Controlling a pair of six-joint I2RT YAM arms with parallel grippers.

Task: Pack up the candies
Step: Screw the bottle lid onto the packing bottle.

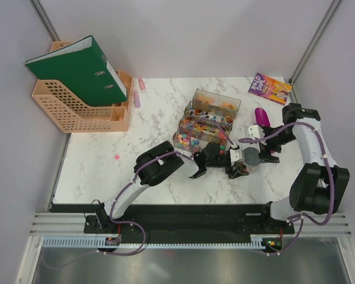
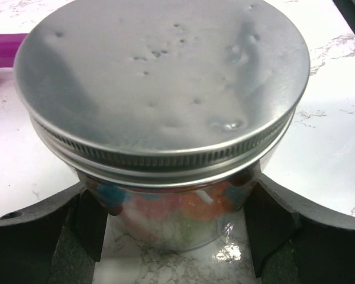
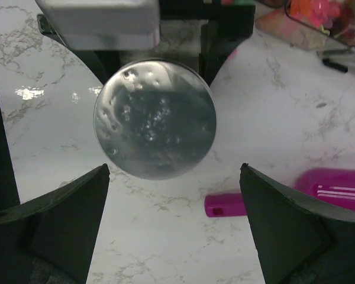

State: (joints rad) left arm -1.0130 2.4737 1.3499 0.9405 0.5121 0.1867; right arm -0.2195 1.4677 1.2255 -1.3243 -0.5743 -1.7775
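Now | left gripper (image 2: 174, 236) clamped on jar (image 2: 165, 228) of candies (image 2: 183, 207) | lid (image 3: 155, 117) on, upper centre of right wrist view | right gripper (image 3: 174, 219) spread, just short of it

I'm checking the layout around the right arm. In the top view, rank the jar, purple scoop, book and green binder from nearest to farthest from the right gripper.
Measured from the right gripper:
1. the jar, directly under its open jaws, lid on.
2. the scoop, just beyond the jar, towards the back.
3. the book, at the back right corner.
4. the binder, far off at the back left.
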